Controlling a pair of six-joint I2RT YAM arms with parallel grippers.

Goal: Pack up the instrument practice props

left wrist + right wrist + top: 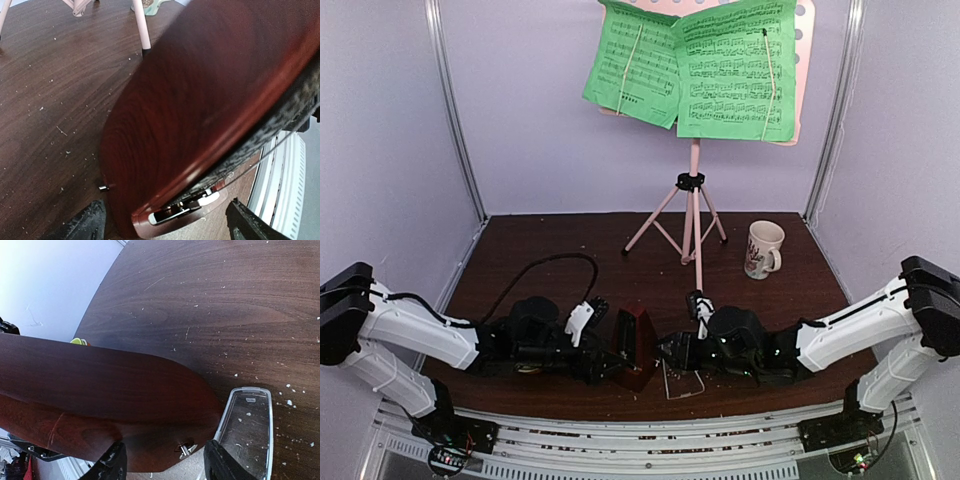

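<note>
We note the dark red metronome [636, 345] upright near the tabletop's [620, 250] front edge, left fingers [85, 225] wide astride it, right fingers [112, 462] narrower about the small metal key on its side, grip unclear, clear cover [247, 430] beside.

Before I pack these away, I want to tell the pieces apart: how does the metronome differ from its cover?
The metronome is dark red and opaque; the cover is clear, so the wood shows through it. The metronome stands upright as a pyramid, while the cover lies flat, off the metronome and to its right. The metronome is bulky; the cover is a thin shell. Both rest on the dark wooden table near its front edge.
</note>
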